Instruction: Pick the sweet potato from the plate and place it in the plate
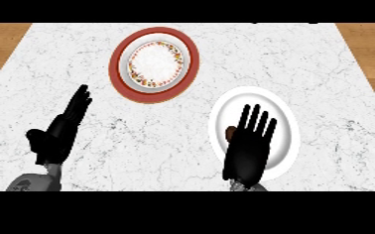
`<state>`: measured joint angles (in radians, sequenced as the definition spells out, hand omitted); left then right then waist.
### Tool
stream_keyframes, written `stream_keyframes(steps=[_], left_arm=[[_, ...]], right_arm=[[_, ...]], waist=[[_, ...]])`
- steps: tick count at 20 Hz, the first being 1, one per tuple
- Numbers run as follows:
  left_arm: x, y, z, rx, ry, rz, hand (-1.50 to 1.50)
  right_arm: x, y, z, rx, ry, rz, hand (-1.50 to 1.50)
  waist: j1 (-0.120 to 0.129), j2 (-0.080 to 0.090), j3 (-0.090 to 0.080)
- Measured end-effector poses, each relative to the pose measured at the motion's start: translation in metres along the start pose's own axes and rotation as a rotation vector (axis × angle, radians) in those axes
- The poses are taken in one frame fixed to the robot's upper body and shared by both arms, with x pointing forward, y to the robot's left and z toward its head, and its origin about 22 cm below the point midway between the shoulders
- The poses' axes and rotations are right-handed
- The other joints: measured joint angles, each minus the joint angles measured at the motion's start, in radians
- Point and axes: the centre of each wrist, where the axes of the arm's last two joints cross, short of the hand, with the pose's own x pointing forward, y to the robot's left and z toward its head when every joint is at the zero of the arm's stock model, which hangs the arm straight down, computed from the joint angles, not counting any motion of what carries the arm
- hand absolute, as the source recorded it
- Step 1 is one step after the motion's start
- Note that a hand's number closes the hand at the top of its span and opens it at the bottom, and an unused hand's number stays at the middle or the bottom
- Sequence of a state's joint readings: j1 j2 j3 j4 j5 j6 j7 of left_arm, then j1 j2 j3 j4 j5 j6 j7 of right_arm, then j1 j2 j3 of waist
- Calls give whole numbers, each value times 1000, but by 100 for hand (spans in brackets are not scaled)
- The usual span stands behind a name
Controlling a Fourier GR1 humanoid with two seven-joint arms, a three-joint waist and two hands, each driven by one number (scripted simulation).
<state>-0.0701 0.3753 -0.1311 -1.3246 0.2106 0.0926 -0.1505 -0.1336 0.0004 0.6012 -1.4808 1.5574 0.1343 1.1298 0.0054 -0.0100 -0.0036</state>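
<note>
Fingers of the right hand are straight and spread, holding nothing. They hover over the brown sweet potato, which peeks out at the hand's nine o'clock on the plain white round plate. The pick looks barely begun. Next, the fingers must curl round the potato and carry it toward eleven o'clock, to the red-rimmed floral plate. The left hand rests open at eight o'clock on the white marble bench.
</note>
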Motion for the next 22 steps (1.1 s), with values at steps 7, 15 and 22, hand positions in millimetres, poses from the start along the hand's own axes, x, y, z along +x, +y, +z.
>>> stream_keyframes(steps=[7, 15, 22], left_arm=[[-3, 4, 0, 6, -1, 4, 0], [2, -2, -5, 14, -3, 9, 0], [1, 1, -1, 10, -7, 7, 0]], right_arm=[[-4, 10, -15, 74, -8, 2, 150], [-11, 8, -28, 140, -61, -88, 150], [-58, 8, -80, 249, -155, -386, 150]], waist=[[0, -4, -2], [-4, -3, -1], [-3, 8, 4]])
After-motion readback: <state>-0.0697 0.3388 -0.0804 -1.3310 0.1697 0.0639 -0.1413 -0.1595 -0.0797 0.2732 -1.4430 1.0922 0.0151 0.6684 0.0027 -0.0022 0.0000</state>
